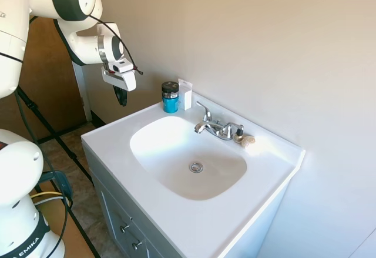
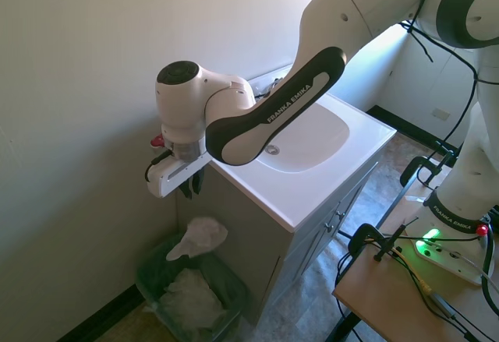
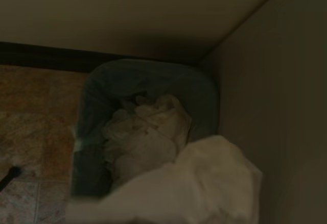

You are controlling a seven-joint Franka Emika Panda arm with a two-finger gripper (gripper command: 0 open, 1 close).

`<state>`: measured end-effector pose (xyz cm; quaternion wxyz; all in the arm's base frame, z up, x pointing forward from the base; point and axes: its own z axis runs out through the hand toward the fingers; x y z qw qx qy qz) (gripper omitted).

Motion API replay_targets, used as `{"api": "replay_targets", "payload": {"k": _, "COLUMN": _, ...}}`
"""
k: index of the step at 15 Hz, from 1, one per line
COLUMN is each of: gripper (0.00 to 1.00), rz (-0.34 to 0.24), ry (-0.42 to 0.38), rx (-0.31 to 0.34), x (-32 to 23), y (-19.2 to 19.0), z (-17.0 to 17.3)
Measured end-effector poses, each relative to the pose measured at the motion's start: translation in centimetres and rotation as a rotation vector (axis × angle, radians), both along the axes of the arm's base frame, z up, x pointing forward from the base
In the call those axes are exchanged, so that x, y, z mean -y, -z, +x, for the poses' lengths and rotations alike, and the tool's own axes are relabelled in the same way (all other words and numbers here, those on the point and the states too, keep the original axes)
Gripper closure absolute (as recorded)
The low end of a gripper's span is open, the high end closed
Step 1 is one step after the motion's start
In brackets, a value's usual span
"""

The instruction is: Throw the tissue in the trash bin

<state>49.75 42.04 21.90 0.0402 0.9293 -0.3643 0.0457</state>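
My gripper (image 2: 189,188) hangs beside the left end of the vanity, over the trash bin (image 2: 156,268), and its fingers look slightly open with nothing between them. The crumpled white tissue (image 2: 199,236) is just under the fingers and apart from them, in the air above the bin's rim on the cabinet side. In the wrist view the tissue (image 3: 209,183) fills the near part of the picture, over the dark bin (image 3: 148,78). From the first exterior view the gripper (image 1: 121,97) shows, but bin and tissue are hidden.
White crumpled paper or liner (image 2: 187,299) lies inside the bin. The bin stands in the corner between the wall and the vanity cabinet (image 2: 249,233). On the sink top (image 1: 117,134) stand a blue jar (image 1: 170,97), a small white card (image 1: 185,93) and the faucet (image 1: 216,127).
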Motion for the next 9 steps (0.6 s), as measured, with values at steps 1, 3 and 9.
{"api": "replay_targets", "payload": {"k": 1, "gripper": 0.00, "rz": -0.001, "ry": 0.004, "rx": -0.001, "x": -0.3, "y": 0.2, "z": -0.2}}
{"api": "replay_targets", "payload": {"k": 3, "gripper": 0.00, "rz": -0.002, "ry": 0.016, "rx": 0.012, "x": -0.8, "y": 0.0, "z": -0.4}}
{"api": "replay_targets", "payload": {"k": 9, "gripper": 0.00, "rz": 0.008, "ry": 0.075, "rx": 0.117, "x": -1.7, "y": -5.2, "z": 0.1}}
